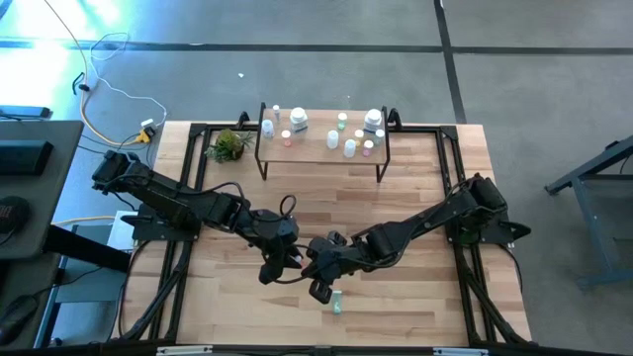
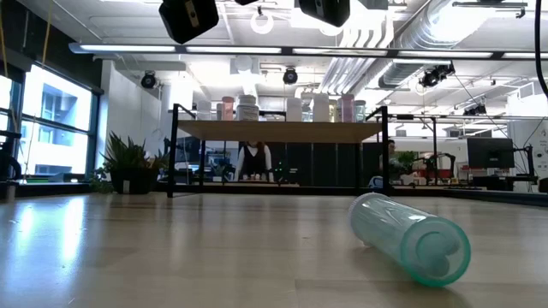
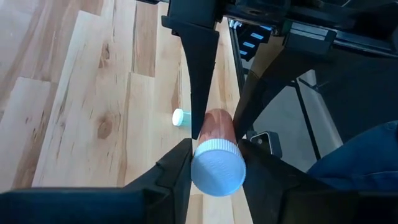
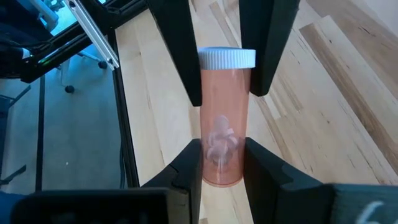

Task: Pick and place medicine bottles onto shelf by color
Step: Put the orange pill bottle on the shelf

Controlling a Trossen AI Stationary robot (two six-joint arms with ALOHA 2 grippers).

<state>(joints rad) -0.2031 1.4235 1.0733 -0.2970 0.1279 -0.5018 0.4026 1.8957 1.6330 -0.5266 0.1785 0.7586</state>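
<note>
A pink bottle (image 4: pixel 221 124) with a white cap (image 3: pixel 217 169) hangs above the table's near middle, between my two grippers. My left gripper (image 3: pixel 216 149) is shut on its cap end, and my right gripper (image 4: pixel 219 152) is shut on its bottom end. They meet tip to tip (image 1: pixel 300 263). A green bottle (image 1: pixel 337 305) lies on its side on the table below them, also seen in the low view (image 2: pixel 411 238). The shelf (image 1: pixel 321 150) stands at the far edge, with several small white, pink and green bottles on top. My left gripper pinches the pink bottle's cap end (image 3: pixel 200 169) between its two fingers, which lie along the bottle. It comes from the table's left, slanting down. The bottle is clear of the table. My right gripper pinches the bottle's bottom end (image 4: pixel 208 163) between its two fingers, coming from the table's right and slanting down. The fingers lie along the bottle, whose capped end (image 4: pixel 227 58) points away toward the other gripper.
A small potted plant (image 1: pixel 229 144) stands left of the shelf at the far edge. Black metal frame rails (image 1: pixel 457 198) run along the table's sides. Bare wood lies between the shelf and the grippers.
</note>
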